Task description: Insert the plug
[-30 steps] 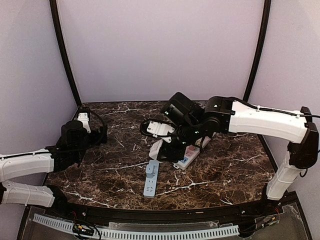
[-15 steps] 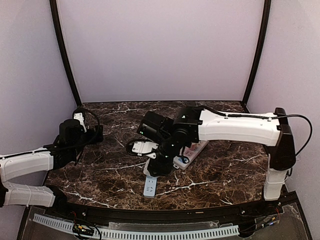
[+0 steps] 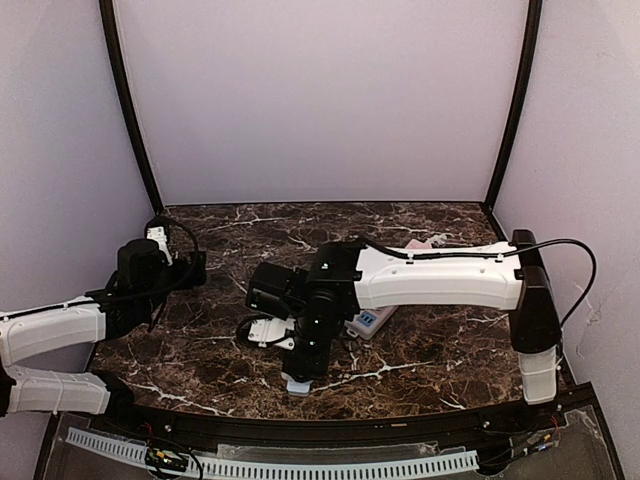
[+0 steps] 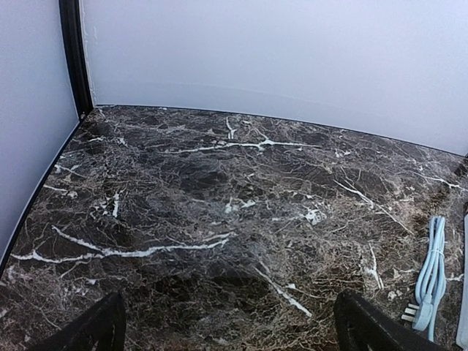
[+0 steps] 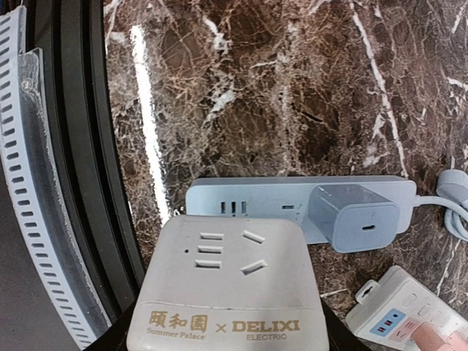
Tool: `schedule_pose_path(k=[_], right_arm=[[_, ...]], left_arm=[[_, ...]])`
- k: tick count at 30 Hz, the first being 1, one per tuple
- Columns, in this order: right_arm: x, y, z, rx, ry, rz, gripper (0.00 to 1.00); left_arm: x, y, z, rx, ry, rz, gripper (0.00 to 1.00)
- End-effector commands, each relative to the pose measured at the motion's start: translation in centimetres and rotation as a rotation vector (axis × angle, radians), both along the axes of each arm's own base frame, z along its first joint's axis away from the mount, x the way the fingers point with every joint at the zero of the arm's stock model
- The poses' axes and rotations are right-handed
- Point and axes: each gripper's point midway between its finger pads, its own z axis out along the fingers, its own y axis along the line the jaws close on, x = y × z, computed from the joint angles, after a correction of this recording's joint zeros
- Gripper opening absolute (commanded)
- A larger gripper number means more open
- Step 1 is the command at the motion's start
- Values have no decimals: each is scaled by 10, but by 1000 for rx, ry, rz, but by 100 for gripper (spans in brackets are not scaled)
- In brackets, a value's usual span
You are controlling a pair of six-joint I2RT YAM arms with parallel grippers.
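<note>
My right gripper (image 5: 227, 325) is shut on a white square plug adapter (image 5: 228, 281) marked DELIXI, its socket face turned to the camera. Just beyond it a pale blue power strip (image 5: 263, 201) lies on the marble with a blue charger block (image 5: 355, 217) plugged into it. From above, the right gripper (image 3: 305, 352) hangs over the near end of the blue strip (image 3: 297, 386), covering most of it. The plug's own pins are hidden. My left gripper (image 4: 238, 329) is open over bare marble, far to the left (image 3: 190, 270).
A white power strip (image 3: 372, 321) lies right of the blue one, its corner showing (image 5: 398, 311) with a pink piece on it. A coiled blue cable with a plug (image 4: 430, 272) lies at the right of the left wrist view. The black table rim (image 5: 80, 168) runs close by.
The right arm has swung left and toward the near edge, carrying the white plug adapter from above the far end of the blue strip to over its near end. The left arm barely moved.
</note>
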Motion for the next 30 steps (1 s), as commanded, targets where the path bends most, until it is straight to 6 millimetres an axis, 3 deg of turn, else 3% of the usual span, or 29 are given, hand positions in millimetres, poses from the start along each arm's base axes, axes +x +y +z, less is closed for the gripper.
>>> schedule_pose_path(k=[1,8,30], right_arm=[[-9,-1,2,-23,-1,-9,0],[-15,3,-8,-45,15,4,0],[-5,3,-27,-102,-17,-6,0]], left_arm=[[-6,10,-9,7,23,30,99],[-10,21,-7,-7,16,72,99],[-15,15,0,-37,-22,19,99]])
